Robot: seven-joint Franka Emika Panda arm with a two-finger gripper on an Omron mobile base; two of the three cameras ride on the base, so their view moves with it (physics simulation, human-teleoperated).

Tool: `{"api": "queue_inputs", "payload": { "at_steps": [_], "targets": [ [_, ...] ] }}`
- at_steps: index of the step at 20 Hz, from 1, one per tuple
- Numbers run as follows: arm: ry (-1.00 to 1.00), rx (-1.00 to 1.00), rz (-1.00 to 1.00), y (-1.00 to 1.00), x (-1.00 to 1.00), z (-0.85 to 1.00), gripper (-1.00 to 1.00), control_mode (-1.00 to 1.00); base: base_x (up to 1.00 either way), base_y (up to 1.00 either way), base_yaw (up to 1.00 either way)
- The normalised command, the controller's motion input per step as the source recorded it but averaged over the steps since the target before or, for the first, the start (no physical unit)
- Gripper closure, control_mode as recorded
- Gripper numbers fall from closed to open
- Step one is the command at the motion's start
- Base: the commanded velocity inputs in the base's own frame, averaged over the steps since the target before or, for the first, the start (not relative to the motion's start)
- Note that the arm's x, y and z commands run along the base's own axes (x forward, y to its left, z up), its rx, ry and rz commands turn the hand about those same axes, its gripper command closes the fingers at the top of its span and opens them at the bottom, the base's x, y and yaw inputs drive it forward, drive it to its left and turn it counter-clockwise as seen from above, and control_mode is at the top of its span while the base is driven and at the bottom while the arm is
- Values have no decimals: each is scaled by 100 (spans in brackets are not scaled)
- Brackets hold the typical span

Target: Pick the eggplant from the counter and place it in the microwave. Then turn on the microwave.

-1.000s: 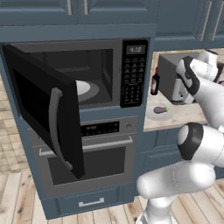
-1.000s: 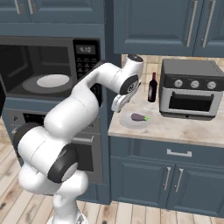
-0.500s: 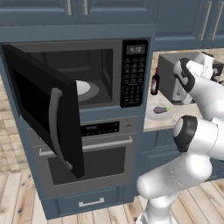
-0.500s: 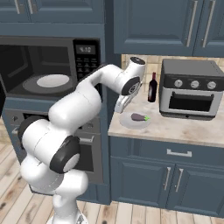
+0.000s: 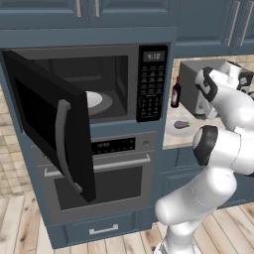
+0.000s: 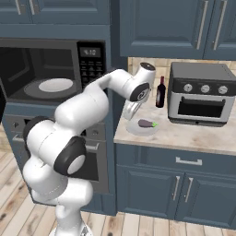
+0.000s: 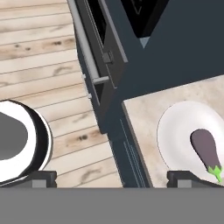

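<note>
So the microwave [image 6: 53, 76] is wide open with a white plate on its grey turntable [image 6: 56, 85], door [image 5: 52, 124] swung out toward the room, so the drop-off end is ready. The bench [image 6: 184, 133] sits to the right of it, carrying the grey toaster oven [image 6: 200, 94], a dark red bottle [image 6: 160, 91] and a white plate [image 6: 138, 128] near the bench's left corner.

The eggplant [image 6: 147, 123] lies on that plate, not in the microwave yet. The claw [image 6: 130, 111] hangs just above the plate's left edge, jaws fully spread, nothing in them.

The bit that matters: in the right base view the eggplant lies around 4 o'clock from the claw, close but apart. Its long axis runs roughly 9 to 3 there, green stem cap at the 3 o'clock end. In the hand view the eggplant [image 7: 207, 151] sits way over at 3 o'clock, off the line between the fingertips [image 7: 188, 177]. I'd guess the claw needs to slide that way before dropping, closing across the short width.
</note>
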Motion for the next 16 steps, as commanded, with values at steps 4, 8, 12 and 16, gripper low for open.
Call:
{"api": "queue_inputs", "payload": {
  "at_steps": [4, 8, 12, 16],
  "targets": [
    [-3, 0, 3, -1, 14, -17, -100, -100, 0, 0, 0],
    [-2, 0, 3, -2, 15, -17, -100, -100, 0, 0, 0],
    [-1, 0, 3, -5, 15, -17, -100, -100, 0, 0, 0],
    [-2, 0, 3, -7, 12, -15, -100, -100, 0, 0, 0]
  ]
}}
